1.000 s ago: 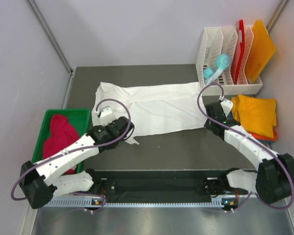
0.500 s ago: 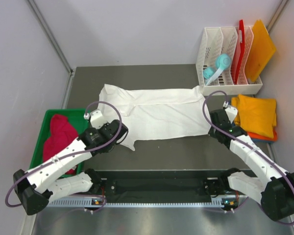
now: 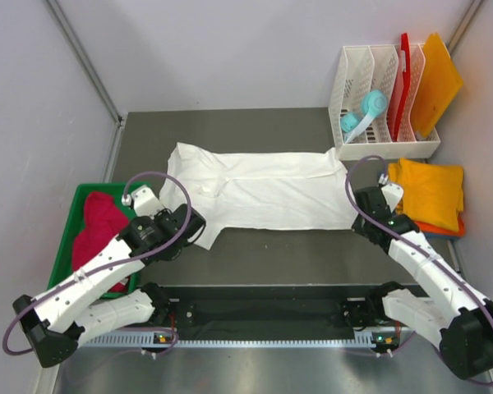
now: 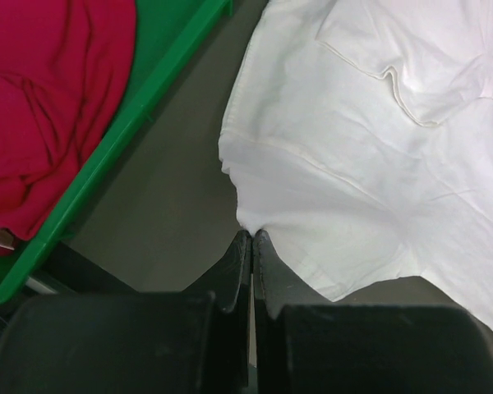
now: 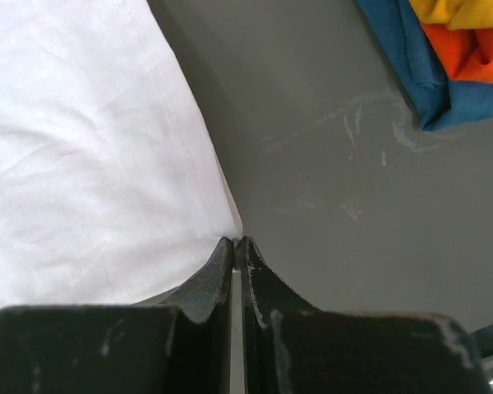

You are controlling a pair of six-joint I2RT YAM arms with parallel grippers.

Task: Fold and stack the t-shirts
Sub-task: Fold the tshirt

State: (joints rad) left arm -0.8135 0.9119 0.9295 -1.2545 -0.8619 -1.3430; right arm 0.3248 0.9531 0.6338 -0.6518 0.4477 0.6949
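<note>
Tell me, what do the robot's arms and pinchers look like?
The left arm and right arm are white shells with chunky black joints. A thin purple cable loops over each. The left gripper and right gripper have black pointed fingers.

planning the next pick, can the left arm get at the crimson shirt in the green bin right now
Probably not yet: the left fingers are shut on the white t-shirt. The crimson shirt lies uncovered in the green bin nearby.

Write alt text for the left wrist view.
The shut left gripper pinches the edge of a white t-shirt spread on a grey table. At left, a crimson t-shirt lies in a green bin.
</note>
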